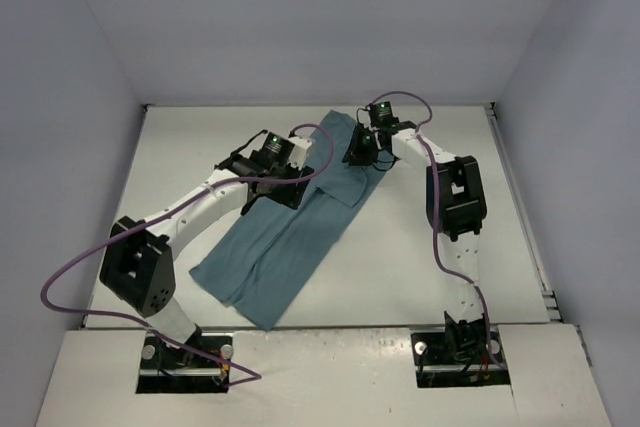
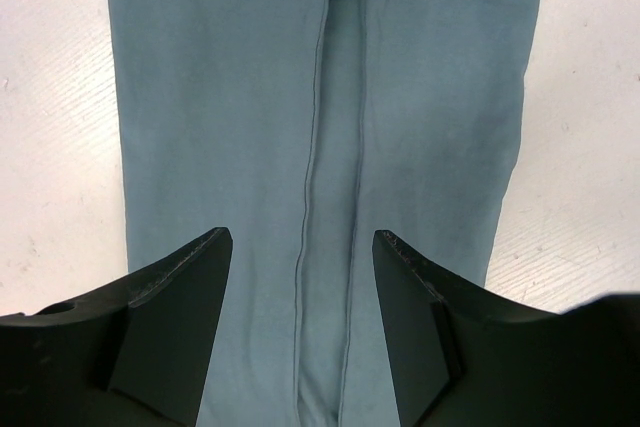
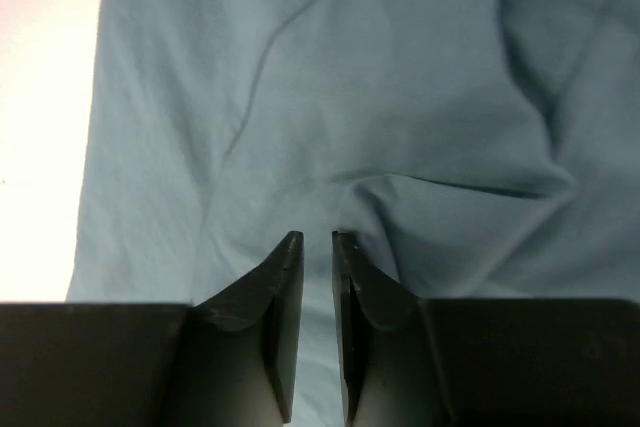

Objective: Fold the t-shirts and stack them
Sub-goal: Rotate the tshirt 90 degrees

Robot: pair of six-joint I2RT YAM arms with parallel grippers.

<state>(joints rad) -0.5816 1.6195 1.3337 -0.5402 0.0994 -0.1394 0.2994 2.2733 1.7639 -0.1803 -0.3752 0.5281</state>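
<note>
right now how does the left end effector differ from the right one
The left end effector stands about half open over flat cloth nearer the middle of the t-shirt; the right end effector shows only a narrow gap, over puckered cloth at its far end. Both point down at the t-shirt.

The t-shirt point(image 1: 290, 237) lay on the table point(image 1: 430, 247), stretched from seven o'clock toward one o'clock, the left gripper point(image 1: 282, 189) over its middle and the right gripper point(image 1: 358, 159) over its one-o'clock end.
</note>
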